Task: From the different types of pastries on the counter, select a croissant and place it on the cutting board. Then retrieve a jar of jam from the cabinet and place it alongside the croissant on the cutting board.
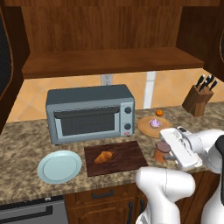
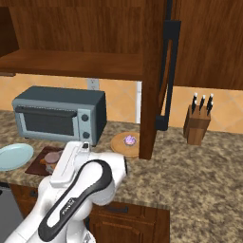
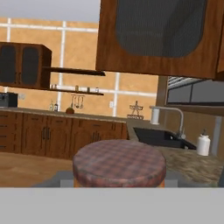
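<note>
We see a speckled granite counter (image 1: pixel 26 144) running across the lower half of the left base view, with dark wood drawers (image 1: pixel 103 201) beneath it. Behind it, orange-tan wall tiles (image 1: pixel 39 94) carry a white outlet (image 1: pixel 106 79) near the centre. A wooden shelf (image 1: pixel 109 61) spans the upper part. In the hand view, more wood cabinets (image 3: pixel 48 135) line the left, and a sink (image 3: pixel 159 135) with a faucet (image 3: pixel 175 118) sits at right.

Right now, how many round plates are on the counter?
2: a pale blue plate left of the cutting board, and a wooden plate holding a small pastry, right of the toaster oven. Others may be hidden.
</note>
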